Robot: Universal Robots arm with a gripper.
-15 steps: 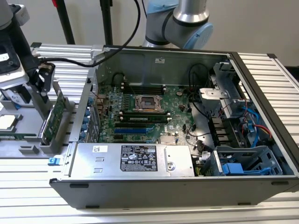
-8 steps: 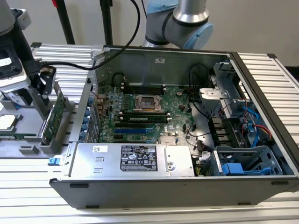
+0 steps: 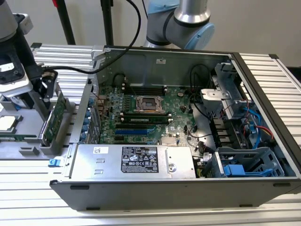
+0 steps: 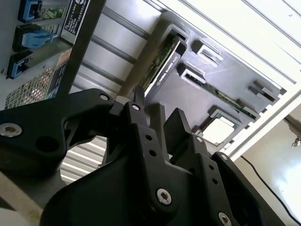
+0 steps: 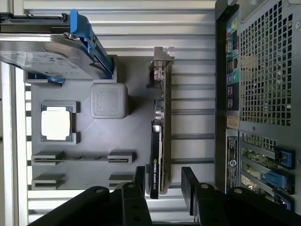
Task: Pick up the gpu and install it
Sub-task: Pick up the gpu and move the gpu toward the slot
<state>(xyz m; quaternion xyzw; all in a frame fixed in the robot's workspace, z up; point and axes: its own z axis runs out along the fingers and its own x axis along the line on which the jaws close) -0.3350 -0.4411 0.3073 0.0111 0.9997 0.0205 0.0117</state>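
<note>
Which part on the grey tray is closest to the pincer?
The gpu, standing on edge at the pincer; the square chip lies flat, farther off.

The arm holds its gripper pointed down, both black fingers spread apart.

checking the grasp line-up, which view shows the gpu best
The first wrist view: the gpu stands on edge in the grey holder, its whole length visible, bracket included. The second wrist view shows it edge-on beyond the gripper. The exterior view shows its green face at the exterior view's left.
</note>
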